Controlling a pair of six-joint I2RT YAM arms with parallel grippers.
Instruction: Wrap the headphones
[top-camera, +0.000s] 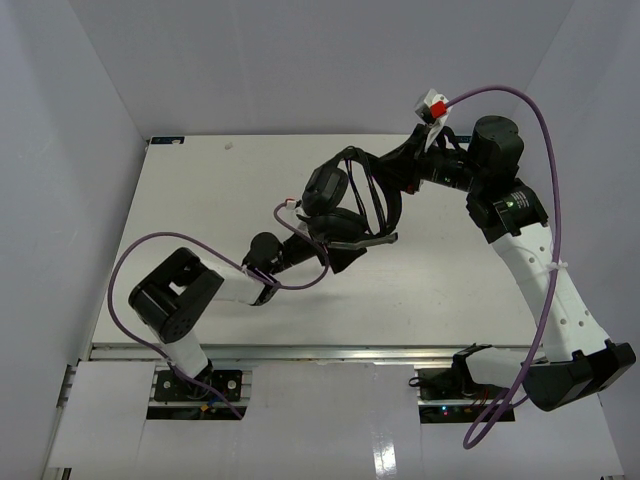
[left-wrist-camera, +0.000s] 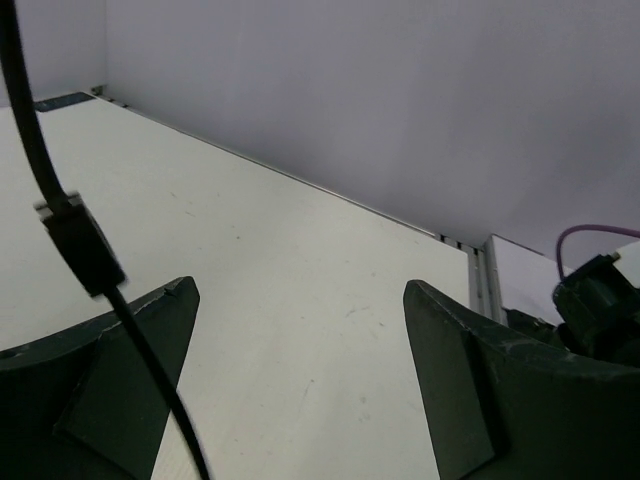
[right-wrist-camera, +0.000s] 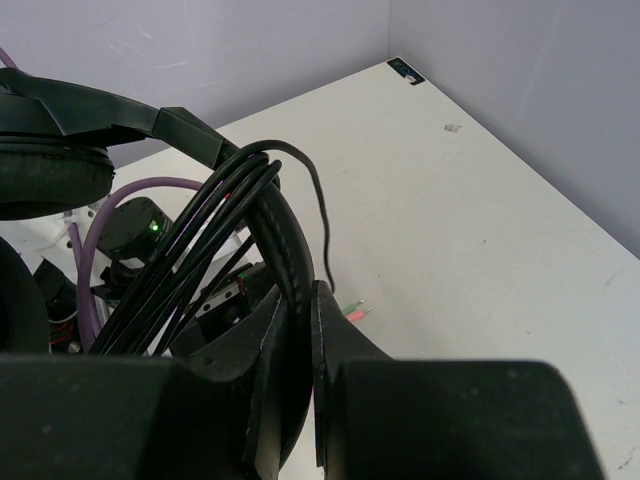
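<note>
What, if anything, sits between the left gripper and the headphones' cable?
Nothing visible. The left gripper is open, and the cable hangs right in front of one finger, bare table beyond. The right gripper pinches the headband.
</note>
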